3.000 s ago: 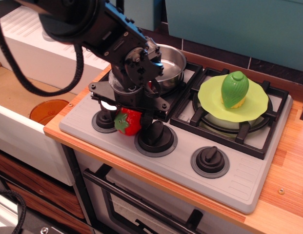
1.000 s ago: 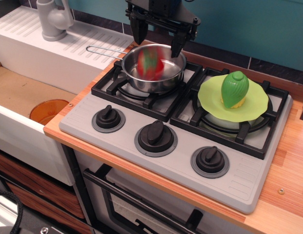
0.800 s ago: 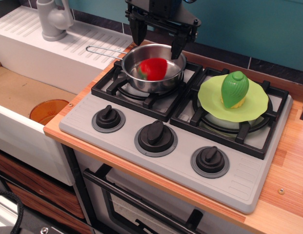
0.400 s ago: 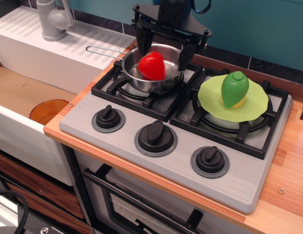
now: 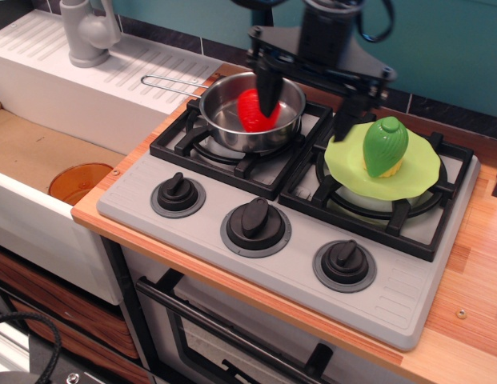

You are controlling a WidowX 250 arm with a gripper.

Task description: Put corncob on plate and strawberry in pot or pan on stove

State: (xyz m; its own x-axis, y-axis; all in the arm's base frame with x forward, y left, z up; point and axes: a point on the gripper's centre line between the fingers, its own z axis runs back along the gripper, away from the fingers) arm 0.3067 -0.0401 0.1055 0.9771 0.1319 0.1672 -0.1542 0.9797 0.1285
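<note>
The red strawberry [image 5: 250, 110] lies inside the shiny steel saucepan [image 5: 224, 120] on the stove's [image 5: 232, 188] back-left burner. The green corncob [image 5: 384, 146] rests on the lime-green plate [image 5: 416, 172], which sits on the right burner. My black gripper [image 5: 307, 108] is open and empty. It hangs above the gap between pan and plate. One finger [image 5: 268, 92] is in front of the strawberry, the other finger [image 5: 345, 116] is by the plate's left rim.
Three round knobs [image 5: 256, 224] line the stove's front edge. A white sink unit with a grey tap [image 5: 88, 32] stands at the back left. An orange bowl [image 5: 80, 182] lies in the lower basin. The wooden counter [image 5: 472, 288] runs along the right.
The strawberry dropped from the gripper into the saucepan and settled. The open gripper has since moved right, from over the pan to between pan and plate.
</note>
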